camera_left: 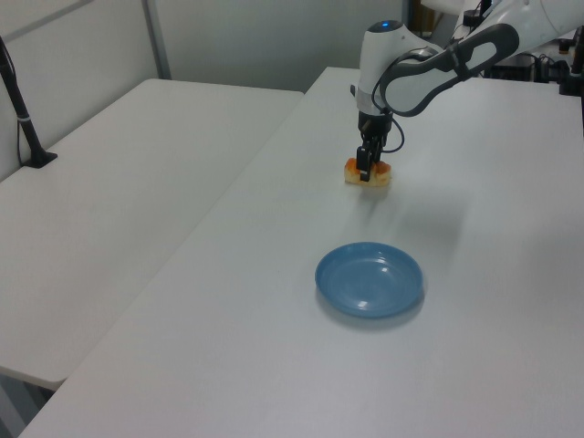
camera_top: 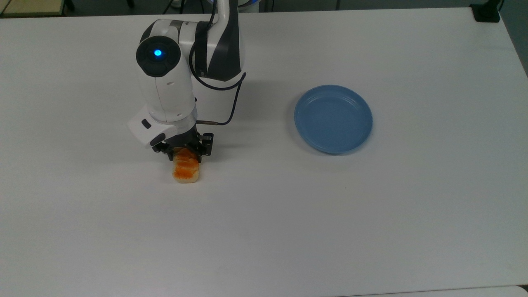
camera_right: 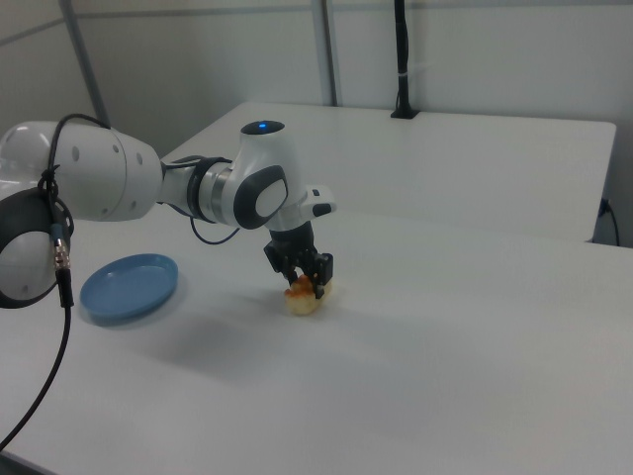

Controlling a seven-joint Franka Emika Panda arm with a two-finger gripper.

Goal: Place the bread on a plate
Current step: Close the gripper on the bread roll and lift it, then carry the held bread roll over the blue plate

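Observation:
The bread (camera_top: pixel 186 172), an orange-topped oblong loaf, lies on the white table at the top view's left of centre. My gripper (camera_top: pixel 185 153) is down over its far end, with the fingers closing in on both sides of the loaf. The arm hides that end of the loaf. The left view shows the gripper (camera_left: pixel 365 172) at table height on the bread (camera_left: pixel 379 178). In the right view the gripper (camera_right: pixel 309 287) covers the top of the bread (camera_right: pixel 302 300). The blue plate (camera_top: pixel 333 119) sits empty well to the top view's right, also seen as the plate (camera_left: pixel 370 279) and the plate (camera_right: pixel 129 287).
A black clamp (camera_top: pixel 486 12) sits at the table's far right corner in the top view. A second white table (camera_left: pixel 109 210) with a black pole (camera_left: pixel 20 109) adjoins on the left view's left. Open tabletop lies between loaf and plate.

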